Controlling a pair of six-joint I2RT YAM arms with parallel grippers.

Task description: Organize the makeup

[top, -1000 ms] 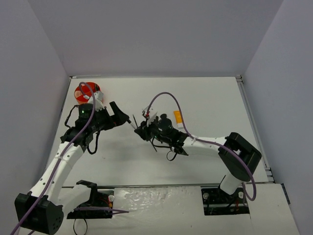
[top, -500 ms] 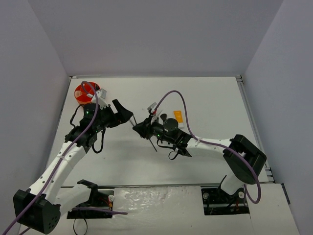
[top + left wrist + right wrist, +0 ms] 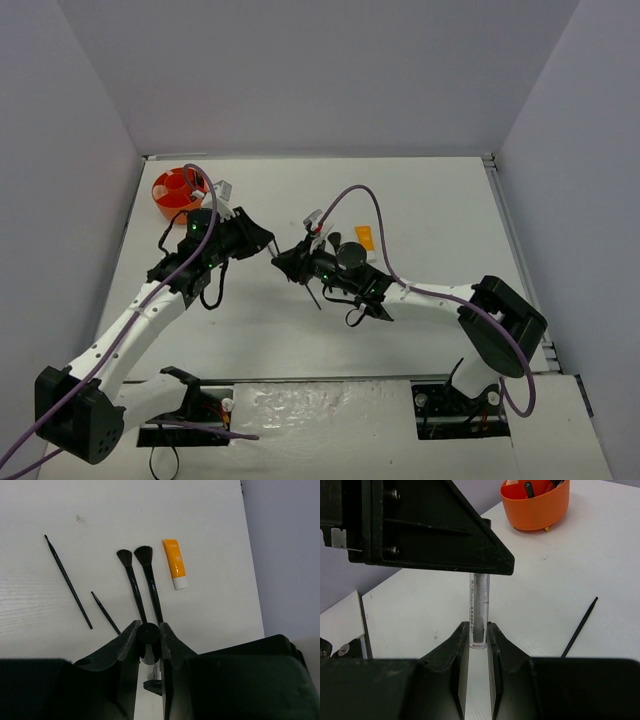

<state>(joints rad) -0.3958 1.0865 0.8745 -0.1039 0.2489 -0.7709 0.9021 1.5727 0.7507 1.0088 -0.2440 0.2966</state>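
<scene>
On the white tabletop (image 3: 430, 200), a round orange plastic holder (image 3: 178, 190) sits in the far left corner; the left end effector (image 3: 149, 626) and right end effector (image 3: 478, 627) both pinch one thin clear stick with a black end (image 3: 479, 605), held in the air between them. An orange-white tube (image 3: 175, 564), black brushes (image 3: 131, 580) and thin black pencils (image 3: 67, 581) lie flat below.

The holder (image 3: 178, 190) sits in the table's (image 3: 430, 200) far left corner; brushes (image 3: 143, 556) lie between tube (image 3: 176, 564) and pencils (image 3: 68, 582).
</scene>
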